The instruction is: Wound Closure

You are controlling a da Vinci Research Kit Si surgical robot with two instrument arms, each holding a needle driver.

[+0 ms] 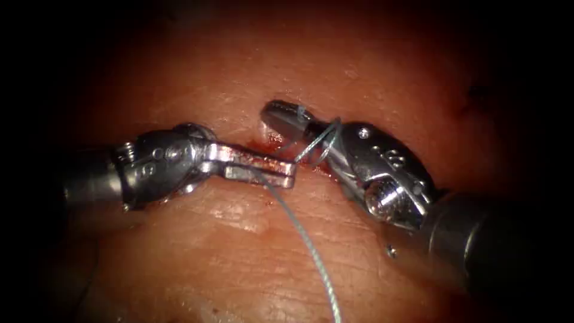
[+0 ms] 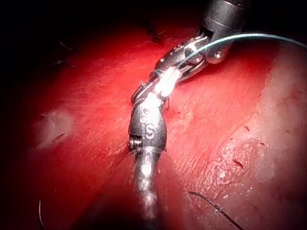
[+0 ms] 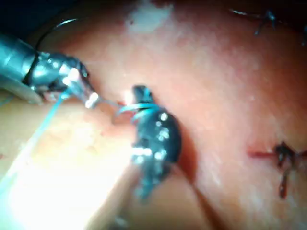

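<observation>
Your left tool (image 1: 281,173) lies across the tissue (image 1: 239,251) with its two jaws a narrow gap apart, tips pointing at the right tool, and the thread (image 1: 305,236) runs out from between those jaws, so it looks to be held there, though you cannot tell how firmly. From that grip the thread trails away below the left tool, toward the near edge of the endoscope view. Your right tool (image 1: 281,113) sits just beyond the left tool's tips, jaws together and tip pointing up and to the left, past the left tool's tips. A couple of turns of thread are wrapped around its closed jaws, just behind the tip, with one loop hanging off the side that faces the left tool. Nothing can be made out between the right tool's jaws themselves. Red fluid (image 1: 269,143) marks the cut (image 1: 317,169) in the gap between the two tool tips and just under the right tool's wrist. The needle cannot be made out near either tool. In the right wrist view the blue turns of thread (image 3: 139,109) ring the dark right tool (image 3: 141,93), and the left tool (image 3: 88,98) sits close beside it. A finished stitch (image 3: 283,158) lies well apart from the right tool there
</observation>
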